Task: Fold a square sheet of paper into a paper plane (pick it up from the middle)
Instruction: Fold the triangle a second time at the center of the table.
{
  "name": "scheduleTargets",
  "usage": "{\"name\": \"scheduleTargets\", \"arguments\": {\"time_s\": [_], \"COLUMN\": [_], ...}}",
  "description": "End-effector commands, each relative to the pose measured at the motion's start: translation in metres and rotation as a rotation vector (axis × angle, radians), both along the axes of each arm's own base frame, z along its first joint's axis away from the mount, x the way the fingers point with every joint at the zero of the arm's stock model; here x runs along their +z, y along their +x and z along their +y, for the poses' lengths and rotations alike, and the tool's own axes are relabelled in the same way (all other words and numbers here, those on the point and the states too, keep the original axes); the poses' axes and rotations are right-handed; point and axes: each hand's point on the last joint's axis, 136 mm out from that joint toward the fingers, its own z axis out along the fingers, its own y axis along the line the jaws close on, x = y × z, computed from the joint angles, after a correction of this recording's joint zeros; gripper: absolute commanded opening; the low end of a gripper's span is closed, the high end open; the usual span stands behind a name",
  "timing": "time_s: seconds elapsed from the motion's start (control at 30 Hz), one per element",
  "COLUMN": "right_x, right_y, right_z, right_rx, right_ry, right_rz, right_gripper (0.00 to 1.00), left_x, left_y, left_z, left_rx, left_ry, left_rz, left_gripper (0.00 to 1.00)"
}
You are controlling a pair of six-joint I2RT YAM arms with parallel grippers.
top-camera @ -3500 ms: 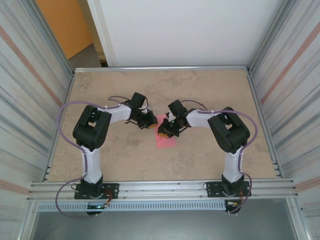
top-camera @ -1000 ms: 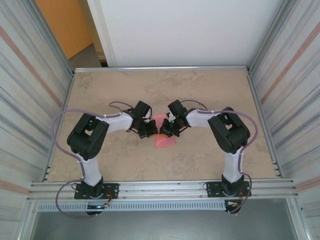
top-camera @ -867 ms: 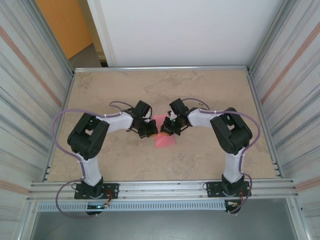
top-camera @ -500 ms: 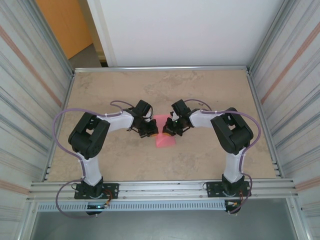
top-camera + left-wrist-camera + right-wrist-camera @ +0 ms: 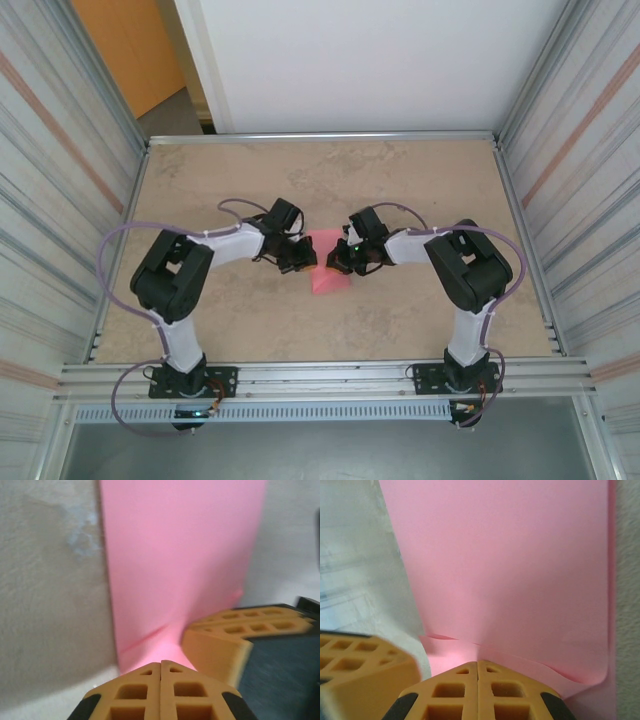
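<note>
folding looks early: left gripper (image 5: 160, 666) and right gripper (image 5: 477, 664) both pinch the pink square sheet of paper (image 5: 330, 281) mid-tabletop (image 5: 400, 180); most creases remain.

Paper (image 5: 185, 555): thin, smooth, matt pink, with one sharp crease. Table (image 5: 400, 180): matt, mottled beige, stone-like. Finger pads (image 5: 445, 695): matt orange, moulded, grid-pitted. Side walls (image 5: 580, 150): striped curtain-like cloth, matt. Front rail (image 5: 330, 375): brushed aluminium.
</note>
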Motion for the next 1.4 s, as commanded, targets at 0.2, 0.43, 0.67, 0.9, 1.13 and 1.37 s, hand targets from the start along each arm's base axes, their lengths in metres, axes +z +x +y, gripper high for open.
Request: {"name": "scheduleTargets", "arguments": {"time_s": [0.2, 0.43, 0.67, 0.9, 1.13, 1.37], "right_x": [-0.08, -0.079, -0.079, -0.08, -0.081, -0.083], "right_y": [-0.041, -0.04, -0.041, -0.041, -0.041, -0.042], "right_z": [-0.058, -0.058, -0.057, -0.056, -0.058, -0.058], "right_rx": [-0.083, -0.088, -0.088, -0.088, -0.091, -0.093], "right_ry": [-0.285, -0.281, -0.28, -0.275, -0.277, -0.277], "right_rz": [0.183, 0.188, 0.195, 0.204, 0.208, 0.216], "right_gripper": [0.0, 0.0, 0.0, 0.0, 0.0, 0.0], "left_x": [0.014, 0.0, -0.007, -0.011, -0.02, -0.027], "left_y": [-0.034, -0.043, -0.043, -0.043, -0.044, -0.048], "left_z": [-0.021, -0.028, -0.03, -0.033, -0.028, -0.022], "left_rx": [-0.026, -0.043, -0.066, -0.092, -0.107, -0.12], "left_ry": [-0.1, -0.084, -0.055, -0.027, 0.027, 0.069], "left_rz": [-0.018, 0.017, 0.035, 0.033, 0.048, 0.063], "left_gripper": [0.08, 0.08, 0.08, 0.08, 0.06, 0.04]}}
